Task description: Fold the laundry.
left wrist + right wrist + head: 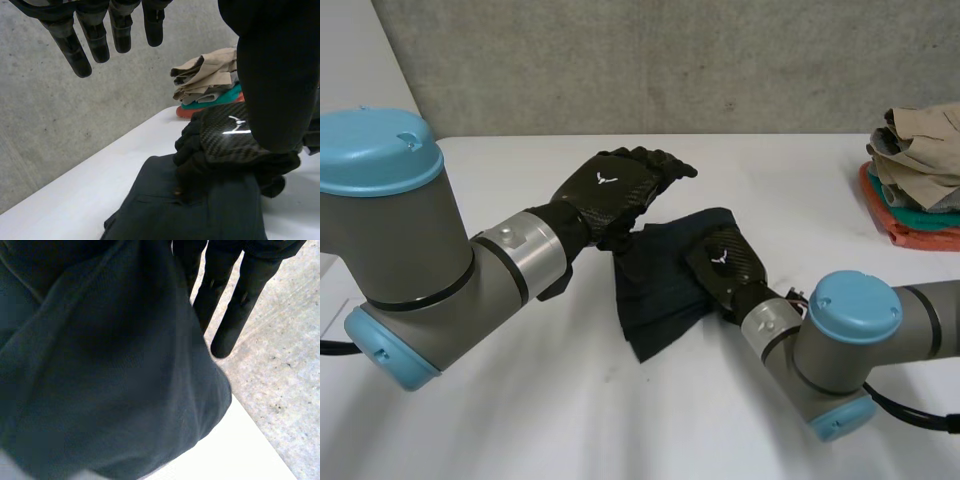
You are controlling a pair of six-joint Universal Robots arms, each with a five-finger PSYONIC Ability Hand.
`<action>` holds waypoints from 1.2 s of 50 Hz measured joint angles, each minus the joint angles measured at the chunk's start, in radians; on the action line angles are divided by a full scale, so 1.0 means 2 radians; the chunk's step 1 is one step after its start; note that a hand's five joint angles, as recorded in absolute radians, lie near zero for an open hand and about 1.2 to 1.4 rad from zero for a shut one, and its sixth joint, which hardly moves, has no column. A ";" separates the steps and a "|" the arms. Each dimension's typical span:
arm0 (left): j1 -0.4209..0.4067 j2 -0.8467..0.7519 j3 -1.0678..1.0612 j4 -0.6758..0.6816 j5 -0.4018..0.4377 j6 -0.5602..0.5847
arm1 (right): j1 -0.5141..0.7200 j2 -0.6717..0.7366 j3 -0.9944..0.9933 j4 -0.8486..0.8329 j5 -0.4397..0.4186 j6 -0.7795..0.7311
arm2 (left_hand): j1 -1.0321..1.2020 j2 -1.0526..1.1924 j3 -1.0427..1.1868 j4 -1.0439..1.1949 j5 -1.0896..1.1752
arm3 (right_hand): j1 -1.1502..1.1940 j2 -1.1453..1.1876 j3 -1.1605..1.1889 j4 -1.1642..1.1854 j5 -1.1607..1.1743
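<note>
A dark cloth (655,290) lies crumpled in the middle of the white table (520,420). My right hand (725,258) rests on its right part. In the left wrist view the right hand (227,142) has its fingers curled down into a fold of the cloth (200,212). In the right wrist view the cloth (110,380) bunches up close against the palm, beside the right hand's fingers (235,305). My left hand (618,185) hovers open above the cloth's far left edge, and its straight fingers (95,37) touch nothing.
A stack of folded clothes (920,165), beige on top over teal and orange, sits at the table's far right edge; the same stack (210,80) stands beyond the right hand. A grey concrete wall (670,60) runs behind the table.
</note>
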 measured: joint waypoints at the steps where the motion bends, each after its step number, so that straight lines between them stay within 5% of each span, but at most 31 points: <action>1: 0.000 0.000 0.000 0.000 0.000 0.000 | 0.000 0.004 -0.010 0.007 -0.001 0.000 | 0.000 0.000 0.000 0.000 0.000 | 0.046 0.063 0.061 0.066 0.061; 16: -0.008 0.016 0.017 0.006 0.001 -0.002 | -0.036 -0.021 -0.162 0.050 -0.009 0.004 | 0.000 0.000 0.000 0.000 0.000 | 0.078 0.098 0.099 0.126 0.108; 24: -0.017 0.035 0.020 0.030 0.001 -0.013 | -0.125 -0.056 -0.253 0.045 -0.057 0.041 | 0.000 0.000 0.000 0.000 0.000 | 0.078 0.099 0.103 0.129 0.117; 29: -0.018 0.040 0.021 0.034 0.002 -0.021 | -0.226 -0.056 -0.317 0.041 -0.094 0.145 | 0.000 0.000 0.000 0.000 0.000 | 0.078 0.099 0.103 0.129 0.117; 34: -0.020 0.039 0.021 0.034 0.004 -0.024 | -0.330 -0.013 -0.387 0.023 -0.128 0.258 | 0.000 0.000 0.000 0.000 0.000 | 0.078 0.099 0.103 0.130 0.122; 42: -0.022 0.035 0.021 0.034 0.005 -0.022 | -0.409 0.082 -0.431 0.003 -0.190 0.300 | 0.000 0.000 0.000 0.000 0.000 | 0.078 0.099 0.103 0.130 0.122; 60: -0.035 0.030 0.016 0.038 0.007 -0.019 | -0.453 0.201 -0.411 -0.039 -0.295 0.324 | 0.000 0.000 0.000 0.000 0.000 | 0.078 0.104 0.116 0.136 0.175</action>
